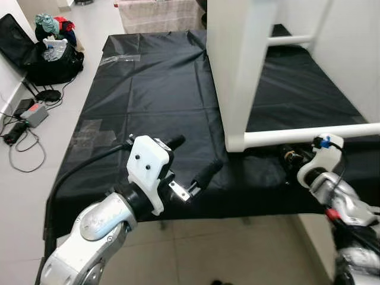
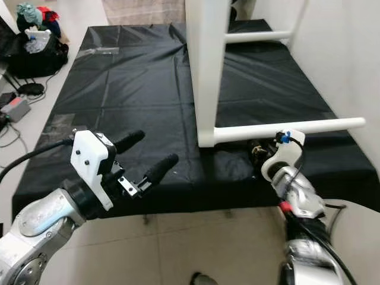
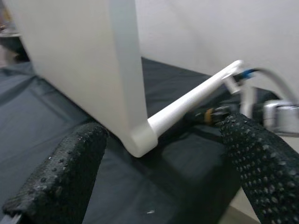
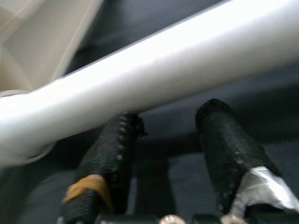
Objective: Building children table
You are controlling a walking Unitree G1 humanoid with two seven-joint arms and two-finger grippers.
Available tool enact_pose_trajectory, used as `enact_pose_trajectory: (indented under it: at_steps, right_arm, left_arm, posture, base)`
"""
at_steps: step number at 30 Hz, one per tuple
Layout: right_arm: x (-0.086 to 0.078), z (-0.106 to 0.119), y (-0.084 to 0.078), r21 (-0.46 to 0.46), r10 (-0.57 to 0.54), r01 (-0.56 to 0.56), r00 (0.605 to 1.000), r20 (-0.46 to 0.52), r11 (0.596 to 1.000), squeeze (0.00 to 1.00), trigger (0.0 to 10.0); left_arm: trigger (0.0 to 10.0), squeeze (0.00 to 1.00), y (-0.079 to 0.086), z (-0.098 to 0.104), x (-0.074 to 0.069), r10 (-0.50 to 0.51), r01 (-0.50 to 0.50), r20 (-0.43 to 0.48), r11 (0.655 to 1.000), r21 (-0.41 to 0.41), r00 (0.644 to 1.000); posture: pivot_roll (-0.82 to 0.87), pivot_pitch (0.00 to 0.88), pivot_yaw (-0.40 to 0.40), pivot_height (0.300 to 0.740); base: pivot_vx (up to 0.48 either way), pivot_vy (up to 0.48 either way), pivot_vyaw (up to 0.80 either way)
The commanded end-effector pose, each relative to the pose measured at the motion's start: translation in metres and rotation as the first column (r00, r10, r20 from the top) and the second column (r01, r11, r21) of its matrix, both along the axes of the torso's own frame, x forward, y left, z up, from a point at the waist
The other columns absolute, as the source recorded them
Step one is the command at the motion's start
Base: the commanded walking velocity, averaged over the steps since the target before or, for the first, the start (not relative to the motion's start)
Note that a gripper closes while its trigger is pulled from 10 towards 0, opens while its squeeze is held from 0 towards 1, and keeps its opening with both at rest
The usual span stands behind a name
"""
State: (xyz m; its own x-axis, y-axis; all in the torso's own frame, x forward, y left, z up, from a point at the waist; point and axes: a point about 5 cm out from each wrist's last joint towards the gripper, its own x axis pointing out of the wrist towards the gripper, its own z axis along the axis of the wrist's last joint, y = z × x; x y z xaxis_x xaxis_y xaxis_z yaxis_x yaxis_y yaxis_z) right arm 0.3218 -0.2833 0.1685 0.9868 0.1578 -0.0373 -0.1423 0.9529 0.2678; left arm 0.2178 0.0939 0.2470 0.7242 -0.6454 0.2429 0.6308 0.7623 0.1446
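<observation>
You see: tabletop panel (image 1: 237, 65) smooth matt white; leg rod (image 1: 309, 135) glossy white; sheet (image 1: 148, 89) creased satin-black cloth; fingers (image 3: 261, 163) rough, pimpled rubber.

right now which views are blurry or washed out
Eye views: sharp, evenly lit, the black cloth showing soft sheen. Left wrist view: the left hand is sharp, the white leg behind it soft. Right wrist view: blurred except for the fingers, white rod overexposed.

A black plastic sheet (image 1: 148, 89) covers a table on the pale tiled floor (image 1: 214, 249). Off its far left corner, a black bag (image 1: 50, 62) against the wall is heaped with clothes (image 1: 50, 25). Nearer, cables (image 1: 24, 142) and a small grey box (image 1: 35, 113) lie on the tiles.
</observation>
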Motion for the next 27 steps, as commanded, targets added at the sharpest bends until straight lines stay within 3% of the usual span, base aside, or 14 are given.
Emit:
enact_pose_trajectory:
  at_steps: [1, 8, 10, 12, 15, 16, 17, 20, 23, 25, 26, 27]
  right_arm:
    - [-0.008, 0.024, -0.003, -0.056, 0.036, -0.031, 0.996, 0.081, 0.998, 1.0, 10.0]
    - [-0.015, 0.015, -0.026, -0.172, -0.118, 0.117, 0.993, 0.003, 0.978, 1.0, 10.0]
    - [-0.016, 0.001, -0.037, -0.283, -0.219, 0.186, 0.972, -0.09, 0.941, 1.0, 10.0]
    - [-0.022, -0.017, -0.046, -0.347, -0.32, 0.232, 0.921, -0.223, 0.909, 1.0, 10.0]
    - [-0.024, -0.02, -0.048, -0.371, -0.341, 0.239, 0.909, -0.239, 0.898, 1.0, 10.0]
    - [-0.025, -0.022, -0.049, -0.357, -0.345, 0.243, 0.903, -0.255, 0.902, 0.75, 10.0]
    - [-0.027, -0.026, -0.05, -0.364, -0.354, 0.24, 0.89, -0.288, 0.9, 0.0, 10.0]
    - [-0.033, -0.034, -0.05, -0.388, -0.365, 0.22, 0.86, -0.357, 0.895, 0.0, 10.0]
    - [-0.032, -0.033, -0.047, -0.368, -0.349, 0.218, 0.873, -0.341, 0.904, 0.0, 10.0]
    - [-0.027, -0.024, -0.038, -0.326, -0.307, 0.21, 0.909, -0.283, 0.922, 0.0, 10.0]
    - [-0.027, -0.024, -0.038, -0.326, -0.307, 0.21, 0.909, -0.283, 0.922, 0.0, 10.0]
    - [-0.023, -0.017, -0.031, -0.298, -0.281, 0.205, 0.929, -0.241, 0.932, 0.0, 10.0]
  left_arm:
    - [10.0, 0.0, 0.0, -0.002, 0.002, -0.012, 0.012, -0.011, 1.0, -0.003, 1.0]
    - [10.0, 0.0, -0.006, -0.001, 0.005, -0.031, 0.031, -0.003, 0.999, -0.011, 0.999]
    - [10.0, 0.0, -0.007, 0.0, 0.006, -0.031, 0.032, 0.002, 0.999, -0.01, 1.0]
    - [10.0, 0.0, -0.005, 0.0, 0.006, -0.027, 0.027, 0.007, 1.0, -0.005, 1.0]
    - [10.0, 0.0, -0.004, 0.001, 0.006, -0.024, 0.024, 0.008, 1.0, -0.003, 1.0]
    - [10.0, 0.0, -0.002, 0.001, 0.006, -0.019, 0.019, 0.01, 1.0, -0.003, 1.0]
    - [10.0, 0.0, -0.001, 0.002, 0.006, -0.012, 0.012, 0.012, 1.0, -0.002, 1.0]
    - [10.0, 0.0, 0.001, 0.002, 0.005, -0.006, 0.006, 0.014, 1.0, -0.002, 1.0]
    - [10.0, 0.0, 0.008, 0.007, 0.008, 0.048, -0.047, 0.026, 0.999, -0.022, 0.999]
    - [10.0, 0.0, 0.029, 0.025, 0.023, 0.193, -0.187, 0.075, 0.979, -0.081, 0.978]
    - [10.0, 0.0, 0.029, 0.025, 0.023, 0.193, -0.187, 0.075, 0.979, -0.081, 0.978]
    - [10.0, 0.0, 0.05, 0.044, 0.04, 0.304, -0.29, 0.129, 0.95, -0.117, 0.944]
  posture:
    - [-0.08, 0.172, 0.0, 0.74]
    - [-0.1, 0.146, -0.002, 0.74]
    - [-0.1, 0.141, -0.002, 0.74]
    - [-0.08, 0.137, -0.01, 0.74]
    - [-0.08, 0.137, -0.01, 0.74]
    - [-0.08, 0.133, -0.008, 0.74]
    - [-0.07, 0.136, -0.014, 0.74]
    - [-0.07, 0.135, -0.018, 0.74]
    - [-0.06, 0.139, -0.023, 0.74]
    - [-0.07, 0.136, -0.023, 0.74]
    - [-0.07, 0.136, -0.023, 0.74]
    - [-0.06, 0.13, -0.025, 0.74]
  base:
    - [0.0, 0.0, 0.0]
    - [0.0, 0.0, 0.0]
    - [0.0, 0.0, 0.0]
    - [0.0, 0.0, 0.0]
    - [0.0, 0.0, 0.0]
    - [0.0, 0.0, 0.0]
    - [0.0, 0.0, 0.0]
    - [0.0, 0.0, 0.0]
    - [0.0, 0.0, 0.0]
    - [0.0, 0.0, 0.0]
    - [0.0, 0.0, 0.0]
    - [0.0, 0.0, 0.0]
